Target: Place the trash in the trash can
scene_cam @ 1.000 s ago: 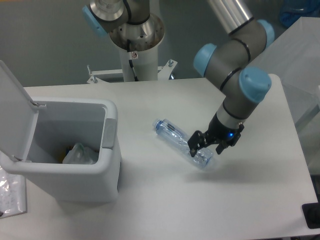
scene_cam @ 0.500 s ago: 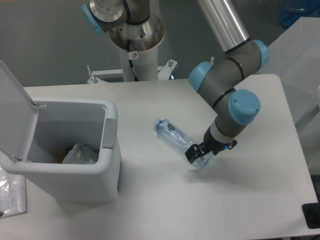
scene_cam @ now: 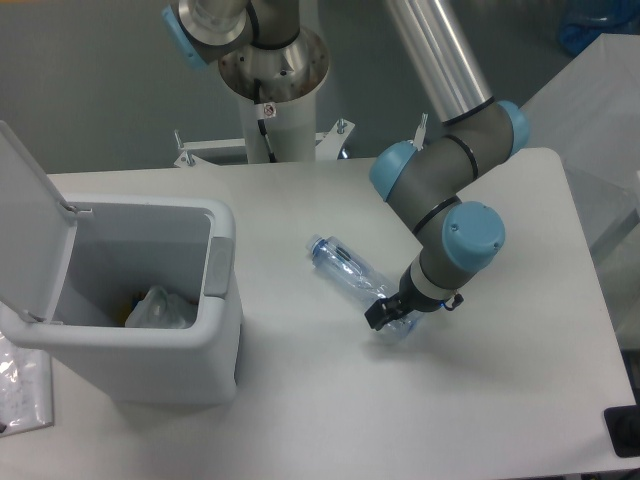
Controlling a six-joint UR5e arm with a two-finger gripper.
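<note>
A robotics lab: an arm's pedestal (scene_cam: 268, 110) bolted behind a bare white table (scene_cam: 330, 400).

Single fixed view only; we look down from high front of table (scene_cam: 330, 400), facing arm's base column (scene_cam: 272, 95) at far edge. Medium distance: we see nearly whole tabletop, open trash can (scene_cam: 150, 330) at left, bottle (scene_cam: 345, 268) and gripper (scene_cam: 392, 315) centre-right. Arm's upper links cropped by top edge. No second view to share.

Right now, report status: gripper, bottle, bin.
Gripper down at the bottle's base end, closure unclear. Bottle lying on table. Wrapper in trash can, lid open. Path clear.
</note>
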